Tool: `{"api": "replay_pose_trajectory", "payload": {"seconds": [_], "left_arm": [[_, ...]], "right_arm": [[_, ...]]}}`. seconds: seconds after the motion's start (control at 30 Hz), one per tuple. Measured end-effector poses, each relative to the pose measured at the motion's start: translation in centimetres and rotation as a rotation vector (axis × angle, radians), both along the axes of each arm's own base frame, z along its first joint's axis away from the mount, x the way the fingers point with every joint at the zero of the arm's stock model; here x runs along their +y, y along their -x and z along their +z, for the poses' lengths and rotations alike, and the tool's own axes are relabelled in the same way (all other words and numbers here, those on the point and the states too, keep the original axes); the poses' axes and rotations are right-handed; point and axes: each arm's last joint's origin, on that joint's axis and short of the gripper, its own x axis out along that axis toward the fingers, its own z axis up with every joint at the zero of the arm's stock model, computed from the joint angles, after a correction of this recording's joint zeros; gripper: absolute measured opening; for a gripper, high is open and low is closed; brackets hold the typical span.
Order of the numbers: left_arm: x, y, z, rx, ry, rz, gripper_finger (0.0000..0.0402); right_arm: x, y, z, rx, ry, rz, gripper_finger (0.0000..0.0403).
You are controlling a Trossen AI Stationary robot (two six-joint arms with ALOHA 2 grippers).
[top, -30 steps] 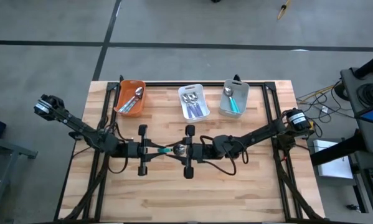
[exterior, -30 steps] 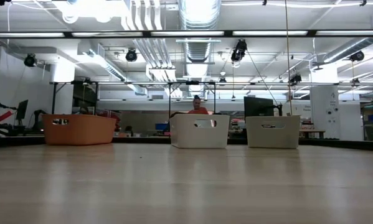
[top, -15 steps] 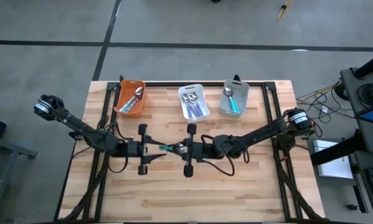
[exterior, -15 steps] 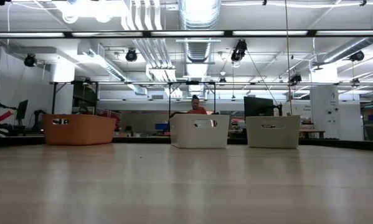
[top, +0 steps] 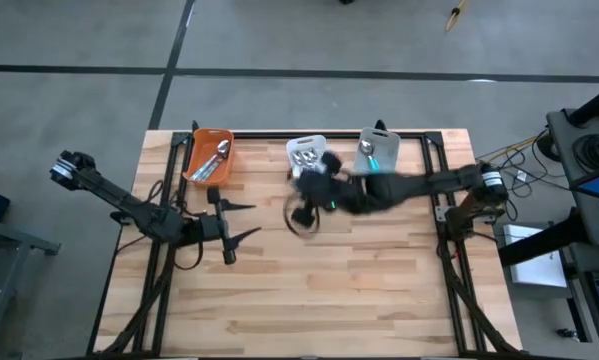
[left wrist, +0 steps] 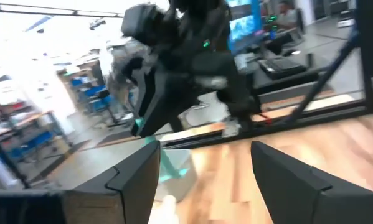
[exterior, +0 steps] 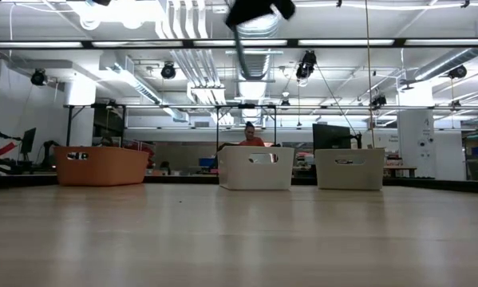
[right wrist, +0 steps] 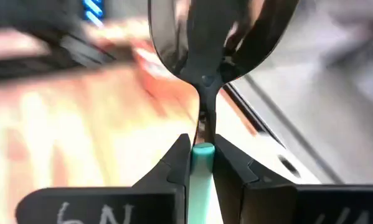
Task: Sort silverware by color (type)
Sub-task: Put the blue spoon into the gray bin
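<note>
My right gripper (top: 307,200) hangs above the table's middle, just near of the white bin (top: 309,163), and is shut on a spoon (right wrist: 220,37) with a shiny bowl and a teal handle. It shows blurred in the high view. My left gripper (top: 241,220) stands open at mid-left with nothing between its fingers (left wrist: 136,180). Its wrist view shows the right arm (left wrist: 186,56) ahead. More silverware lies in the orange bin (top: 210,158), the white bin and the grey bin (top: 376,158). My right gripper pinches the teal handle at its bowl end (right wrist: 203,152) between its two fingers. The spoon runs along the fingers and its handle sticks out past their tips. The rest of the handle is in view beyond the fingers. The spoon is lifted clear of the table.
Three bins stand in a row along the far edge: orange (exterior: 101,165), white (exterior: 256,167), grey (exterior: 349,168). The wooden tabletop (top: 359,290) lies bare on the near side. A person (exterior: 252,135) shows in the room beyond the table.
My left gripper has opened, let go of the spoon's handle and drawn back a little toward the left edge. My right gripper has shut on the spoon, then swung toward the far edge, carrying it toward the bins.
</note>
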Motion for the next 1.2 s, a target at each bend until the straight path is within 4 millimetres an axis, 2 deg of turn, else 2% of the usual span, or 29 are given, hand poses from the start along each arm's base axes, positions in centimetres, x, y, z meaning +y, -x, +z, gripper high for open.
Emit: {"api": "replay_pose_trajectory", "payload": {"seconds": [0.1, 0.27, 0.43, 0.6, 0.73, 0.9, 1.2], "left_arm": [[0.3, 0.5, 0.3, 0.000, -0.014, 0.029, 0.0231], [0.5, 0.7, -0.1, 0.048, -0.025, 0.048, 0.0231], [0.6, 0.7, -0.3, 0.071, -0.025, 0.077, 0.0231], [0.6, 0.7, -0.4, 0.079, -0.029, 0.088, 0.0231], [0.6, 0.7, -0.5, 0.084, -0.032, 0.089, 0.0231], [0.6, 0.7, -0.5, 0.087, -0.034, 0.089, 0.0231], [0.6, 0.7, -0.6, 0.097, -0.042, 0.091, 0.0231]], "right_arm": [[-3.8, 0.7, 0.1, 0.101, -0.110, -0.105, 0.0031], [-11.2, 2.7, -1.7, 0.258, -0.322, -0.227, 0.0031], [-18.8, 6.9, -4.1, 0.356, -0.656, -0.360, 0.0031], [-24.4, 11.8, -6.5, 0.428, -0.942, -0.549, 0.0031], [-27.1, 14.5, -7.9, 0.442, -1.097, -0.639, 0.0031], [-28.6, 16.6, -9.3, 0.503, -1.227, -0.739, 0.0031], [-29.9, 15.8, -13.1, 0.614, -1.294, -0.742, 0.0031]]}}
